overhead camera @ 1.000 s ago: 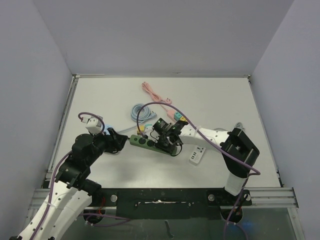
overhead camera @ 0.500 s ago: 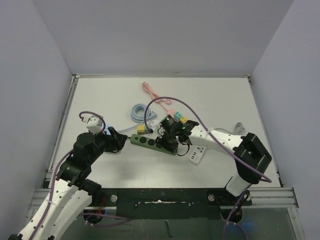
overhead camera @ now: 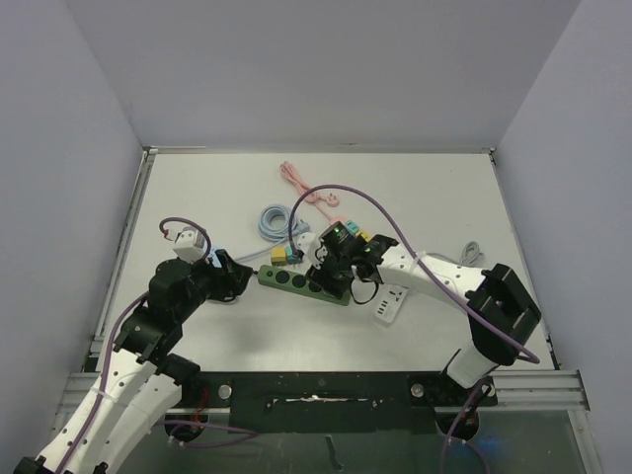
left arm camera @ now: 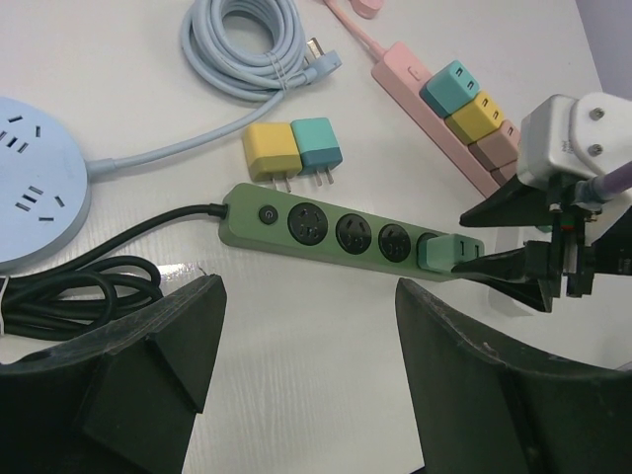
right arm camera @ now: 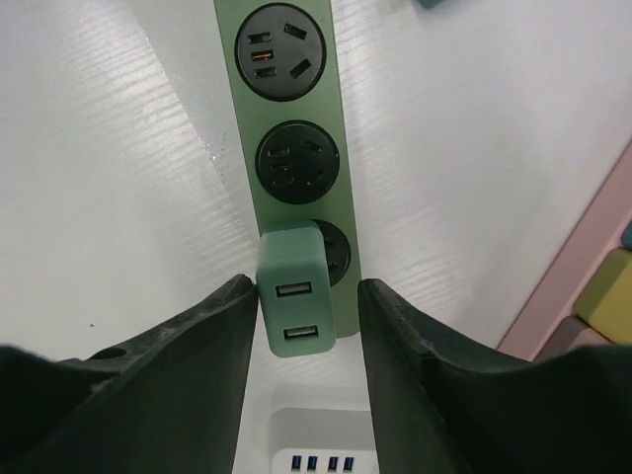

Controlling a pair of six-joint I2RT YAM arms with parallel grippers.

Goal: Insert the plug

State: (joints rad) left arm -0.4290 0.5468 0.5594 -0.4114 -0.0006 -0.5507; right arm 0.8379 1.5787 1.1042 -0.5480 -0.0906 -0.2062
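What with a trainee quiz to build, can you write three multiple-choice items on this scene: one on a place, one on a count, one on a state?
1. Where is the mint-green USB charger block?
A. At one end of the dark green plastic power strip
B. On the pink strip
C. On the round blue hub

2. How many loose charger cubes lie beside the green strip?
A. One
B. Two
C. Four

3. How is the left gripper?
A. Shut on a cable
B. Shut on the strip
C. Open, holding nothing

Key: 1 A, it sits over the strip's last socket; 2 B, one yellow cube and one teal cube; 3 C, its jaws stand wide apart, gripping nothing.
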